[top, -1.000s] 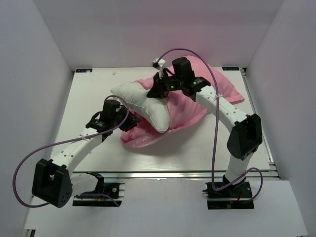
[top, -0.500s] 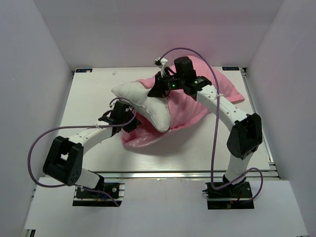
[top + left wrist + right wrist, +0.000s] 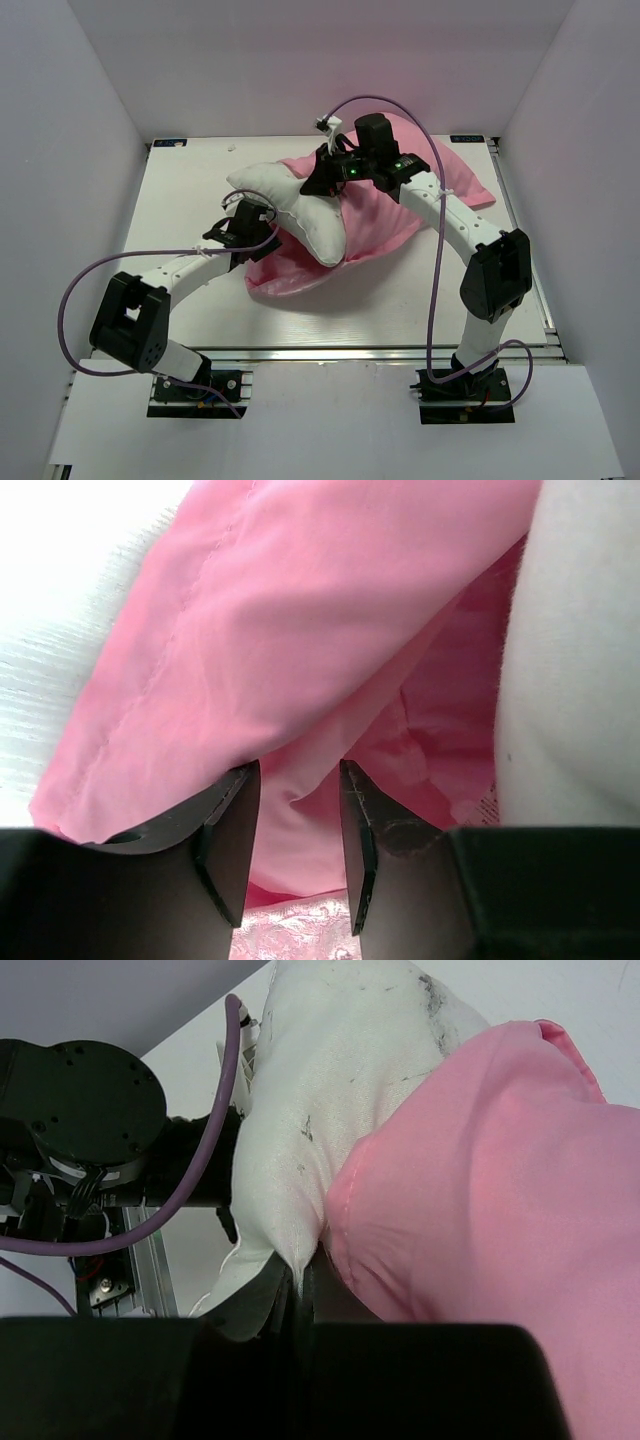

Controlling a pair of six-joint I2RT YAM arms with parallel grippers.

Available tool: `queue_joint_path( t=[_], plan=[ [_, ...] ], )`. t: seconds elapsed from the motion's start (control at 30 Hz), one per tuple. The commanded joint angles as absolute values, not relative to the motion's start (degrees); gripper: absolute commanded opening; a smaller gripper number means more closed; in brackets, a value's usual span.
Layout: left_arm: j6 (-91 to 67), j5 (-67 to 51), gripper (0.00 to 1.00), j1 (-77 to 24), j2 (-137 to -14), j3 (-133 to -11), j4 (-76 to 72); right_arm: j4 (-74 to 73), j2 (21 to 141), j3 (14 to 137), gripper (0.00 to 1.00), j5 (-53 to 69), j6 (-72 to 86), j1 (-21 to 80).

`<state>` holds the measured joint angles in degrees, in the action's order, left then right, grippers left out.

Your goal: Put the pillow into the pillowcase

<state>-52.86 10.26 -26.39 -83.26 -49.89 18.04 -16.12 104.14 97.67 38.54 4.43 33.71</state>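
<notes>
Just a white table (image 3: 170, 230) boxed in by plain white walls (image 3: 300, 60), a metal rail (image 3: 330, 353) along its bottom edge, and a tiny white scrap (image 3: 231, 149) upper left.

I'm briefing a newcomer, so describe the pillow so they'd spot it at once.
On the white table, a pink pillowcase sprawls mid-table. The pillow overlaps its left part. It is plump, white and dark-specked, unlike the shiny pink fabric around it.

The arms (image 3: 170, 275) have white links (image 3: 445, 215), black joints (image 3: 495, 275), purple cables (image 3: 434, 300); the left tool (image 3: 295, 770) is black.
</notes>
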Motion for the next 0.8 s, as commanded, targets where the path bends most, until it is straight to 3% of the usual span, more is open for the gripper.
queue_joint_path(
  t=[0.0, 0.13, 0.4, 0.77],
  plan=[
    [-50.28, 11.16, 0.46, -26.81, -84.19, -51.68, 17.5, -12.22, 102.83, 100.02, 0.0, 39.37, 5.71, 32.78],
    [-50.01, 10.55, 0.4, -26.89, -85.95, -51.59, 16.79, -12.22, 102.74, 100.02, 0.0, 39.29, 5.98, 32.7],
    [-49.48, 8.61, 0.0, -26.89, -85.35, -51.77, 15.72, -12.74, 102.92, 99.23, 0.0, 35.7, 4.4, 32.7],
    [-50.71, 12.12, 0.0, -26.81, -65.85, -52.65, 29.7, -18.1, 105.56, 96.07, 0.0, 14.95, -8.52, 32.96]
  ],
)
